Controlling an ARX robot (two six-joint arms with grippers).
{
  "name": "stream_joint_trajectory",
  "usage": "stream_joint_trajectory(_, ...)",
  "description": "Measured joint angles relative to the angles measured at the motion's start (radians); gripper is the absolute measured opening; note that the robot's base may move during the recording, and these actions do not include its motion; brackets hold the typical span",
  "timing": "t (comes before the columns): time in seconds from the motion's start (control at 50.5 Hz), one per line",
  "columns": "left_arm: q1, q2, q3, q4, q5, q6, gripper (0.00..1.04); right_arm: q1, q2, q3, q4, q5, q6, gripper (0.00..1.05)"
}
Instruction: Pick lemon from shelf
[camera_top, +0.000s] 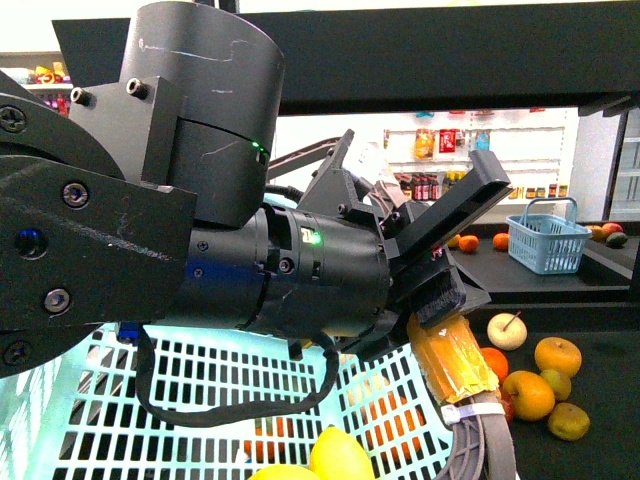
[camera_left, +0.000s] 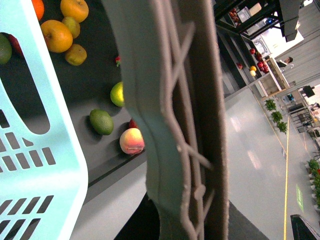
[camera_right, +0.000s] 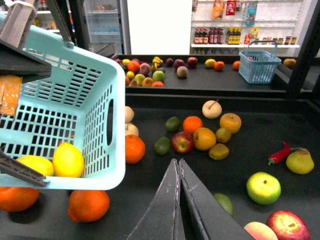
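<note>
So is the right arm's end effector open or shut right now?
Shut: in the right wrist view the right end effector has its two dark fingers pressed together, with nothing between them.

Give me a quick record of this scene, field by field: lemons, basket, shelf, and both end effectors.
lemons: two inside the light blue basket
basket: over the shelf tray, oranges beneath it
shelf: dark tray scattered with loose fruit
right end effector: shut, empty, above the tray
left end effector: shut on the basket's handle
</note>
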Motion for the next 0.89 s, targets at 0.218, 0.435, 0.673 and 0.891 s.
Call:
stream_joint_trajectory(0.218,0.000,0.000,0.000,0.000,0.000,0.000,0.08,0.000,-0.004,0.000,0.001,0.000,0.000,0.02)
stream_joint_trajectory(0.435,-0.002,0.002,-0.021,0.092,-0.060,-0.030,0.08,0.000,-0.004,0.000,0.001,0.000,-0.001,0.32)
stream_joint_trajectory(0.673,0.009,0.005,-0.023,0.166,-0.171,-0.036,0.08,0.000,-0.004,0.000,0.001,-0.001,-0.001,0.66)
stream_joint_trajectory(0.891,0.092,0.001,-0.023,0.181,-0.395,-0.187,0.08,0.000,-0.005,0.000,0.001,-0.001,0.000,0.98)
